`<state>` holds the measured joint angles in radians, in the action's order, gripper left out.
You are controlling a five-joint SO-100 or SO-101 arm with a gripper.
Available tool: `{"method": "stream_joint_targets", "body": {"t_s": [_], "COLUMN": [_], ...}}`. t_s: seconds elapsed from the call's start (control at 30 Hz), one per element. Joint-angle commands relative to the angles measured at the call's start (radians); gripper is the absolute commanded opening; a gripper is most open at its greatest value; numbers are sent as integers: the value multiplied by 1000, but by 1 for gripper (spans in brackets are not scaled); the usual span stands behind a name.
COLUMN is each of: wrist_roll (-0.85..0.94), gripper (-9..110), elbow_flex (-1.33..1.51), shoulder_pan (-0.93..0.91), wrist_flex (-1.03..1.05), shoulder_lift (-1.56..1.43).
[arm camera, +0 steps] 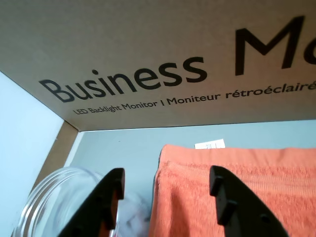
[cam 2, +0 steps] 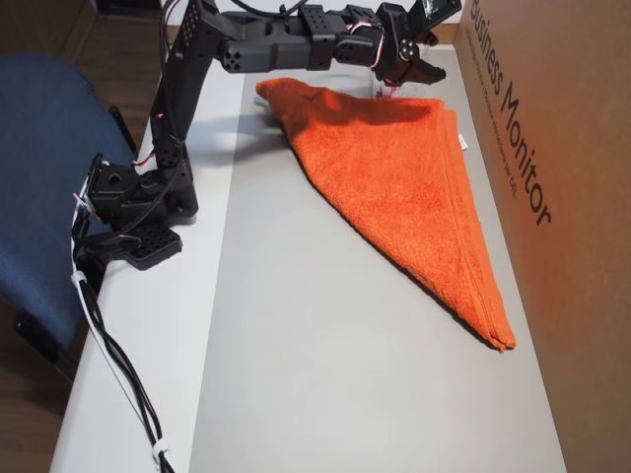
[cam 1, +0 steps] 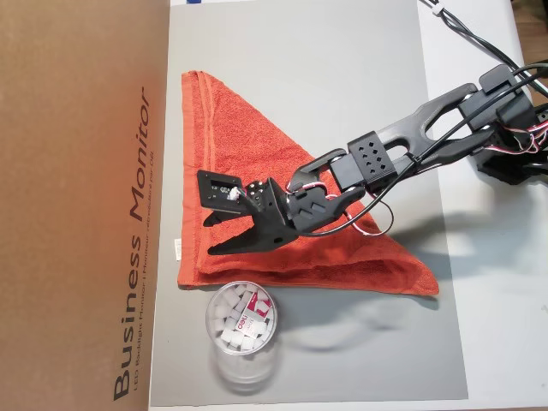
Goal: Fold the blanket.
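Hovering my spread, empty black tool (cam 1: 207, 236) above the triangular-folded orange-red terry-cloth blanket (cam 1: 257, 163), I saw its right-angle corner just beyond.

The arm (cam 1: 402, 141) is built of matte black printed plastic, with 1 flat block on the forearm pierced by a grid of small diamond-shaped holes. Thin red, white and black wires are looped beside the wrist, and a black cable bundle is seen trailing from the clamped base (cam 2: 133, 212) in an overhead view. The gripper (cam 1: 208, 235) is formed of 2 black pointed fingers with stepped inner edges.
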<state>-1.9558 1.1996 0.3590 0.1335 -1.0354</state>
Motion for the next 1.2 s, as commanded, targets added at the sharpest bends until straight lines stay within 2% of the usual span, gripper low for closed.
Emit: {"method": "stream_joint_targets", "body": {"t_s": [0.0,0.37,0.6,0.7,0.9,1.17], "wrist_roll": [-48,-225,-249,-249,-235,-129], "gripper": [17,17,17,13,4,3], "elbow_flex": [71,410,676,772,793,779], "shoulder_pan": [2,3,21,40,71,112], "wrist_flex": [-15,-14,-14,-6,222,430], "shoulder_lift": [-161,-453,-615,-661,-704,-707]}}
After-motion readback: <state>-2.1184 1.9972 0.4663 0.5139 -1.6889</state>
